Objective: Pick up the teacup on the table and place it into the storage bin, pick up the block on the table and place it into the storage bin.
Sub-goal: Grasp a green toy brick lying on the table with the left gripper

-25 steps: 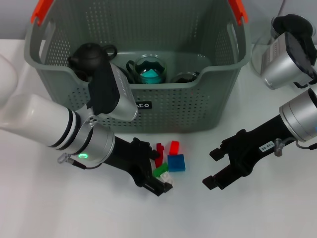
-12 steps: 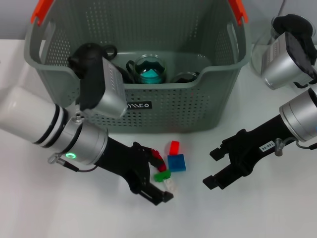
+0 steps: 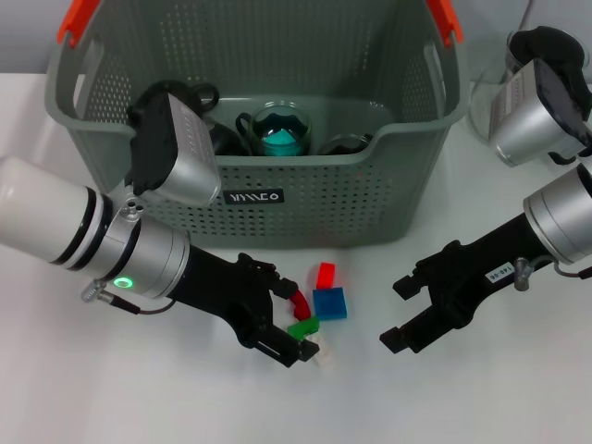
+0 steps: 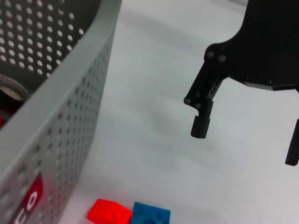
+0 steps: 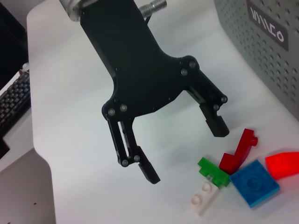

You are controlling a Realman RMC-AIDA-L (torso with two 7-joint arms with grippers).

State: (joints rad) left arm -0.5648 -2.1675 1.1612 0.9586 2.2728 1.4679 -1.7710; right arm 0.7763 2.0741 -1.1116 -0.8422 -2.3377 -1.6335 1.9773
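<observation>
Blocks lie on the white table [image 3: 518,388] just in front of the bin [image 3: 305,208]: a blue block [image 3: 330,302], a bright red block [image 3: 326,275] touching it on the bin side, a dark red block [image 3: 301,303], a green block [image 3: 302,326] and a small white block [image 3: 323,351]. In the right wrist view the dark red one leans tilted between the green and the blue.

Inside the bin stand a glass teacup [image 3: 277,129] with teal content, a black teapot [image 3: 190,97] and another dark glass piece [image 3: 342,143]. The bin has orange handle ends [image 3: 79,20] and a black label [image 3: 254,197] with white letters; I can read only "CO" at the end.

The left gripper [image 3: 282,319] is low over the table beside the blocks, its fingers wide apart and empty; one fingertip is near the dark red block, the other near the white one. The right gripper [image 3: 402,310] hangs over the table, well apart from the blocks, also wide and empty.
</observation>
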